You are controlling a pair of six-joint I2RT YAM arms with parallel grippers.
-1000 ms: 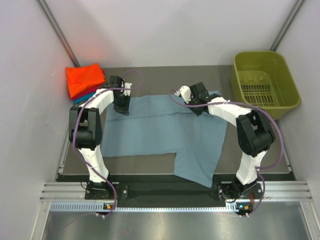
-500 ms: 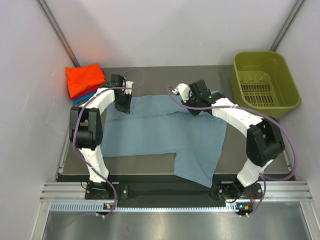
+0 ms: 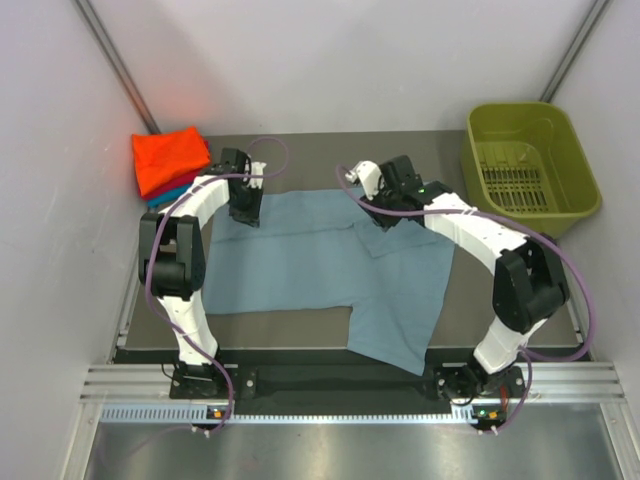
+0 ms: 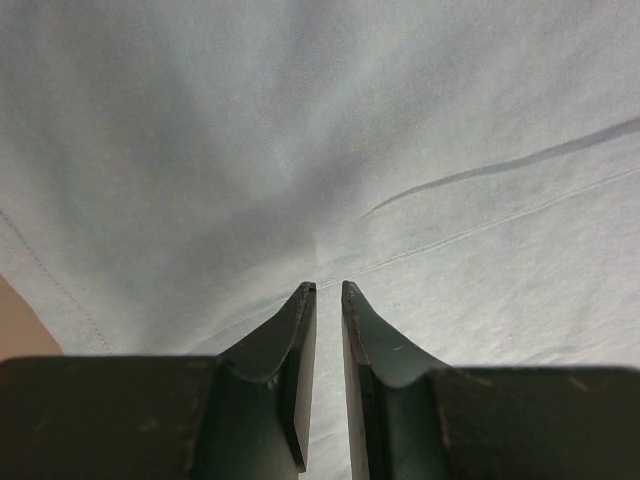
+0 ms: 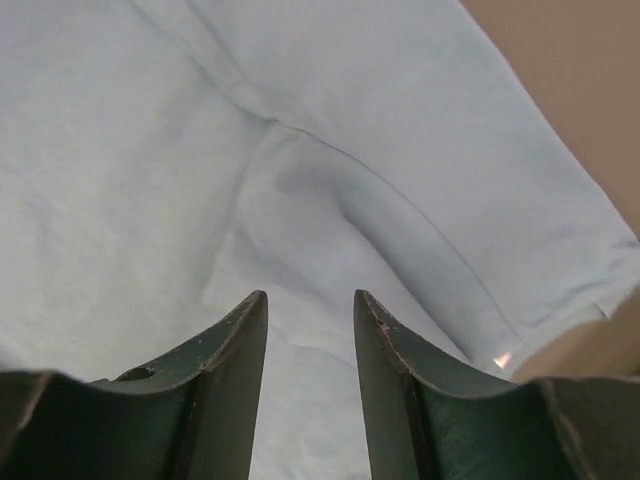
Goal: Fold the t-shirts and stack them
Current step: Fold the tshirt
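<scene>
Far left, at the back corner of the table (image 3: 500, 290), sits the folded stack – the orange shirt (image 3: 170, 160) on top, with a strip of the teal shirt (image 3: 172, 194) showing under its near edge. Just beside it, my left gripper (image 3: 245, 210) is down on the far left corner of the grey-blue shirt (image 3: 300, 265). On the left wrist camera the left gripper (image 4: 328, 288) has its jaws drawn to a thin slit, and the creases in the grey-blue shirt (image 4: 300, 150) run on beneath the tips, so I read it as holding nothing. That shirt lies spread over the middle of the table, one part reaching down towards the near edge on the right side. My right gripper (image 3: 380, 210) hovers over the shirt's far right area, where a flap is turned over. On the right wrist view the right gripper (image 5: 310, 295) has its fingers clearly apart – nothing between them, only the grey-blue shirt (image 5: 150, 150) lying beneath. Well off to the right, at the far corner, stands the olive-green basket (image 3: 585, 195), apart from the shirt
</scene>
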